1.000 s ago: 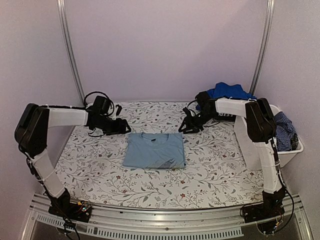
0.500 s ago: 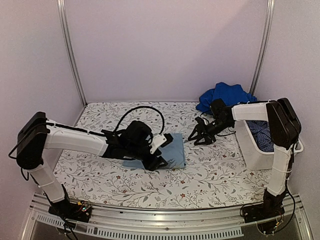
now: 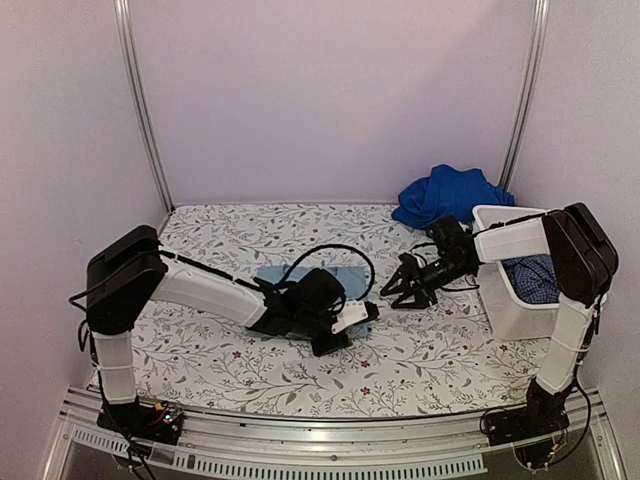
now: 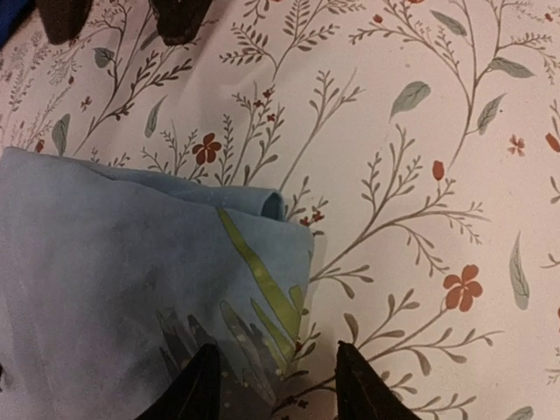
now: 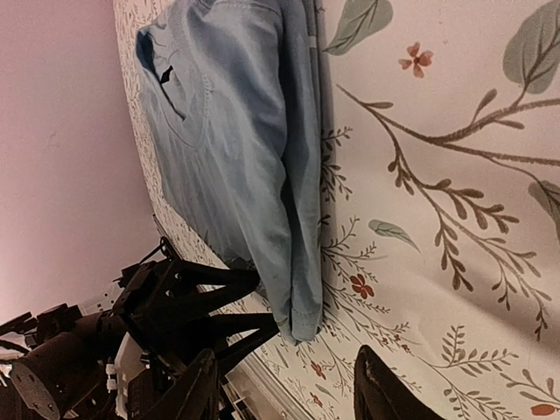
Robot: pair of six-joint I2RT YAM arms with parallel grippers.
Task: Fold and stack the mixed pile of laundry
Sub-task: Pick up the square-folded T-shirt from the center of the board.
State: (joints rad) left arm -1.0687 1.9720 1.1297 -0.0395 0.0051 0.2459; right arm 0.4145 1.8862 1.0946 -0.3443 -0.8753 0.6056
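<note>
The folded pale blue garment (image 3: 285,274) lies mid-table, largely covered by my left arm. My left gripper (image 3: 357,318) is open at its near right corner (image 4: 262,262), one finger over the printed cloth and the other over the table cover. My right gripper (image 3: 395,291) is open and empty, low just right of the garment's edge (image 5: 302,262). In the right wrist view my left gripper (image 5: 245,306) shows beside that corner. A royal blue garment (image 3: 450,193) is bunched at the back right. A dark blue check garment (image 3: 532,276) lies in the tub.
The white plastic tub (image 3: 508,308) stands at the right edge beside my right arm. A leaf-and-flower cover (image 3: 440,350) spreads over the table. A metal rail (image 3: 300,455) runs along the near edge, and upright posts stand at the back corners.
My left arm swung from the back left across the garment to its near right corner, its jaws narrowing. My right gripper moved forward along the garment's right side and opened wider.
</note>
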